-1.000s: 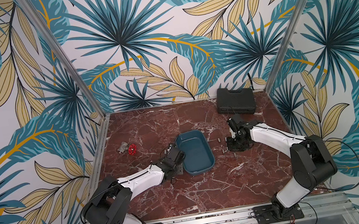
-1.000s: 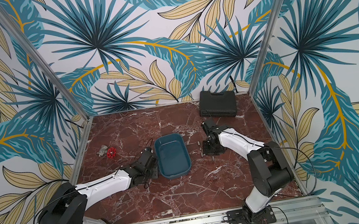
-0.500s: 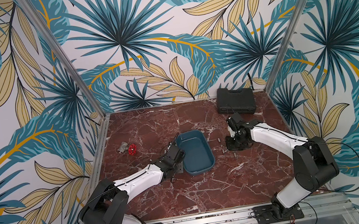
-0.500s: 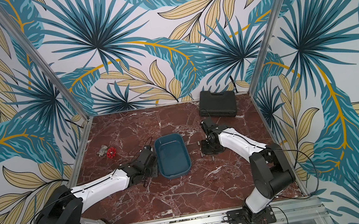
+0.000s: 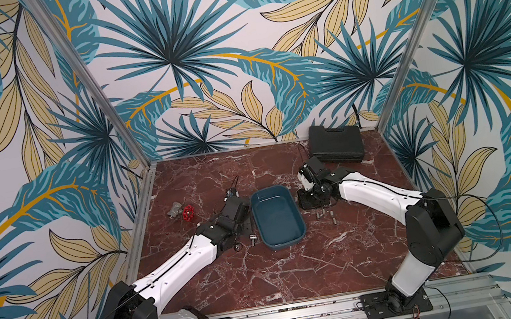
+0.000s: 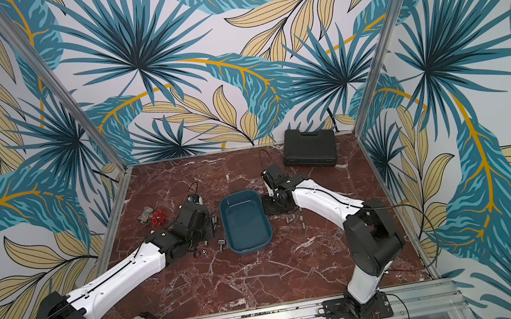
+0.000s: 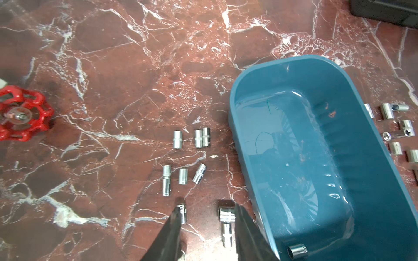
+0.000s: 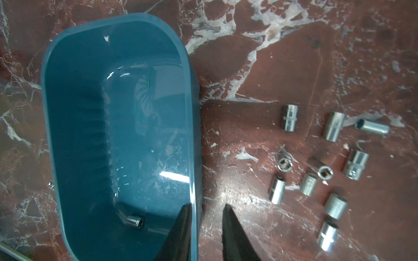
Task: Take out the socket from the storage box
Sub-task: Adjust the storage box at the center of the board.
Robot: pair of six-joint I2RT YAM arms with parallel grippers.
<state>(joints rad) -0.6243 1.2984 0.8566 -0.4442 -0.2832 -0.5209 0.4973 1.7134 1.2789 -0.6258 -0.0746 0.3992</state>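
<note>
Since a second ago the right hand [image 8: 207, 205] has slid nearer the storage box [image 5: 278, 217], and the left hand [image 7: 208, 204] has edged slightly away from the base. One socket [image 8: 135, 221] lies alone in a corner of the box floor. Both hands are released: the right straddles the rim, the left flanks loose sockets [image 7: 201, 137] on the tabletop [image 5: 300, 274]. Only the wrist views resolve that socket

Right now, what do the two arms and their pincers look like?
The left arm and right arm match: smooth white link shells between bulky black joint housings, a thin black cable running along each. The left pincer and right pincer each end in two dark fingers tapering to narrow tips.
</note>
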